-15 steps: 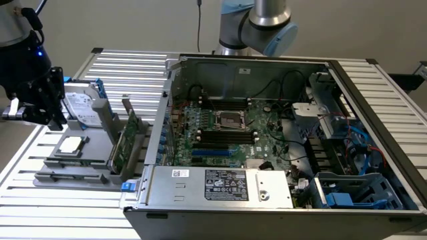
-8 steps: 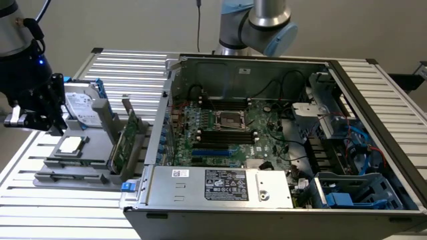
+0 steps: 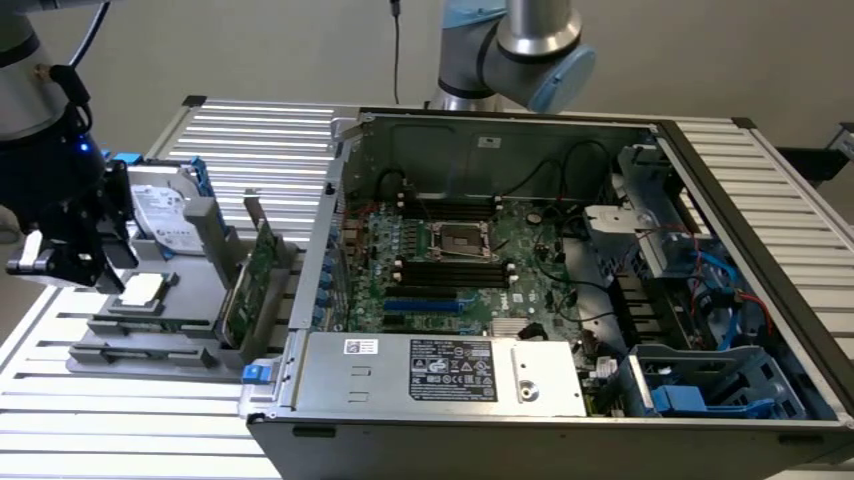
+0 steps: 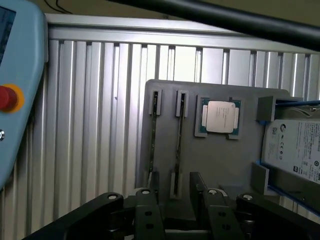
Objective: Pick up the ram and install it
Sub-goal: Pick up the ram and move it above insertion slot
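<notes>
Counts first: one claw (image 4: 177, 197), one grey holder tray (image 4: 215, 165), one open computer case (image 3: 481, 135) and one pale blue pendant (image 4: 20, 75) with a red button. On the tray I count one square silver processor chip (image 4: 220, 116), one hard drive (image 4: 295, 145), one upright green expansion card (image 3: 254, 285) and two narrow slots, each holding a thin strip that I see edge-on.

The ram (image 4: 179, 145) nearest my claw is long and very thin, and its edge looks dark. It stands in its slot just beside the processor chip, with one end reaching into the gap between my fingers (image 4: 145, 215).

My claw is released, with its fingers spread and gripping nothing. In the exterior view the tray lies on the slatted table (image 3: 80, 420) at nine o'clock from the case, and the claw hangs over the tray's nine o'clock edge.
</notes>
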### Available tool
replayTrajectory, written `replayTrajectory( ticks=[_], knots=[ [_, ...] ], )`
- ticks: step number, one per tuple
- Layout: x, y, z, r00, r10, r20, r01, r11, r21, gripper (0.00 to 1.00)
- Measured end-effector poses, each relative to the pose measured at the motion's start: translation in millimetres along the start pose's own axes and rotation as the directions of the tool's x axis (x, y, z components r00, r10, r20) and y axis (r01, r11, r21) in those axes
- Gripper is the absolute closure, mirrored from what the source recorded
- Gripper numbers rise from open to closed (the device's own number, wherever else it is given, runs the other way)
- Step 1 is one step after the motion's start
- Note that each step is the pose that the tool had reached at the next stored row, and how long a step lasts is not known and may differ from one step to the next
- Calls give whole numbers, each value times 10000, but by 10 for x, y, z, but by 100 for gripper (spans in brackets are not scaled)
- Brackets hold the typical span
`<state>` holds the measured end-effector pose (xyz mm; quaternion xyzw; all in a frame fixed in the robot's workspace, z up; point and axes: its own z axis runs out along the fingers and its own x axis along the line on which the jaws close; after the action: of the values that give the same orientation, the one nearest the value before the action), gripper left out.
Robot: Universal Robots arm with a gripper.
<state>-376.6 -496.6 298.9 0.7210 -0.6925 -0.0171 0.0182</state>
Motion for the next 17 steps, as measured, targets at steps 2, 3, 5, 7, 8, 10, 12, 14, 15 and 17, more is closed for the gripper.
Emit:
replayTrajectory(
  ticks=[2, 3, 5, 7, 8, 10, 12, 14, 15, 17],
  knots=[
    [30, 0, 36, 10000, -7, 0, 7, 10000, -2, 62],
    [47, 1, 56, 10000, -11, -1, 11, 10000, -2, 62],
    [82, 0, 92, 10000, -18, 0, 18, 10000, -3, 62],
    [139, 1, 126, 10000, -41, -1, 41, 10000, -16, 62],
    [169, 1, 144, 10000, -57, -2, 57, 10000, -24, 62],
    [220, 1, 182, 9999, -101, -3, 101, 9999, -30, 62],
    [253, 0, 217, 9999, -153, -6, 153, 9999, -31, 62],
    [270, -2, 255, 9998, -189, -6, 189, 9998, -29, 62],
    [275, -4, 272, 9998, -199, -8, 199, 9998, -31, 62],
    [286, -7, 309, 9998, -217, -8, 217, 9998, -30, 62]
  ],
)
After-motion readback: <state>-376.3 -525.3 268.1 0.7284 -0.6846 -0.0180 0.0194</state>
